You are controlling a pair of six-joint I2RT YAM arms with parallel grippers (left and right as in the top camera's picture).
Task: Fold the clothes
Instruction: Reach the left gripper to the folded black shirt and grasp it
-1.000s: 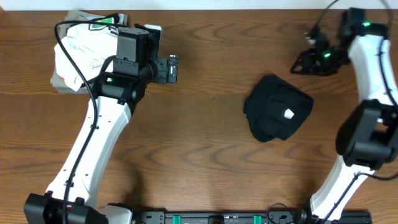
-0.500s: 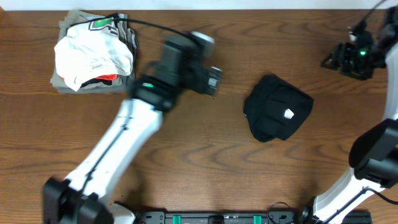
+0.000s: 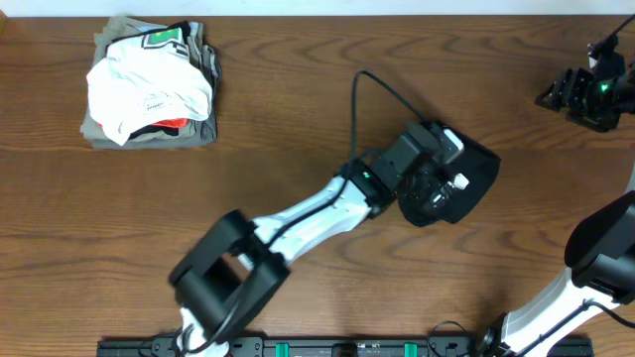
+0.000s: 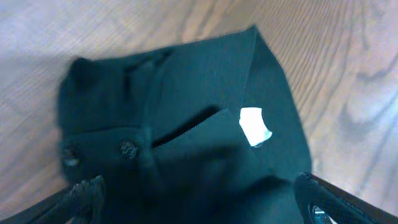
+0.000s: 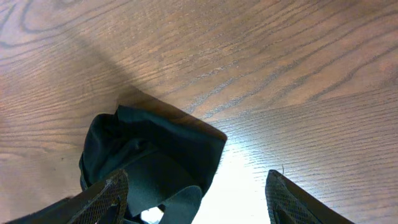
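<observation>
The left arm has swung away from the far left corner and now reaches across. Its end effector (image 3: 435,183) hangs over the black shirt (image 3: 478,164), fingers spread full wide with nothing in them. The right end effector (image 3: 585,91) has drawn back to the far right corner of the bench (image 3: 298,109), parted and empty too. The shirt lies bunched in a lump right of the bench's middle, white tag (image 4: 255,126) up. It looks soft, light and floppy; I'd pinch an outer edge and lift to spread it. The pile of white and grey-olive garments (image 3: 149,94) sits well apart, and nothing seems to block the way.
</observation>
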